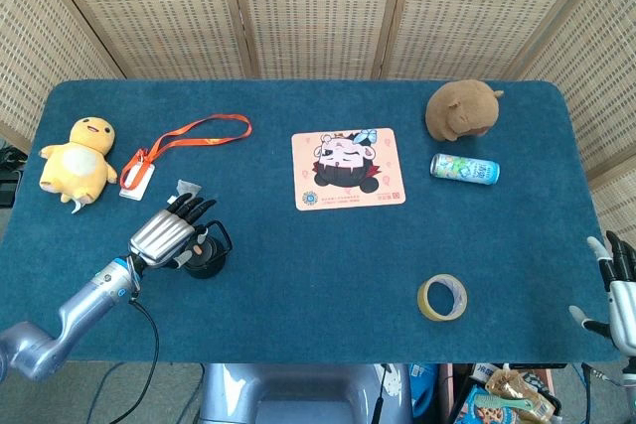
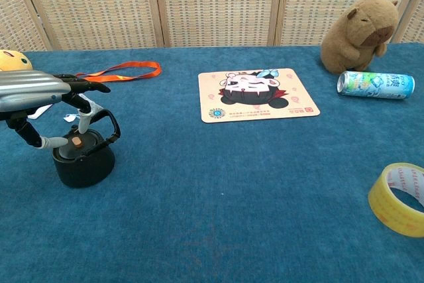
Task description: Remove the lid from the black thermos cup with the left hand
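Observation:
The black thermos cup (image 1: 207, 259) (image 2: 83, 165) stands upright near the table's front left, its lid (image 2: 77, 145) on it with a loop handle raised to the right. My left hand (image 1: 167, 232) (image 2: 41, 92) hovers right over the cup with its fingers spread. The thumb reaches down to the lid's left side and one finger reaches down to its far side; I see no firm hold. My right hand (image 1: 618, 290) hangs off the table's right front corner, fingers apart and holding nothing.
A yellow duck plush (image 1: 78, 156) and an orange lanyard with a card (image 1: 194, 134) lie behind the cup. A cartoon mat (image 1: 348, 168) is at centre. A capybara plush (image 1: 462, 109), a can (image 1: 464, 169) and a tape roll (image 1: 442, 297) are on the right.

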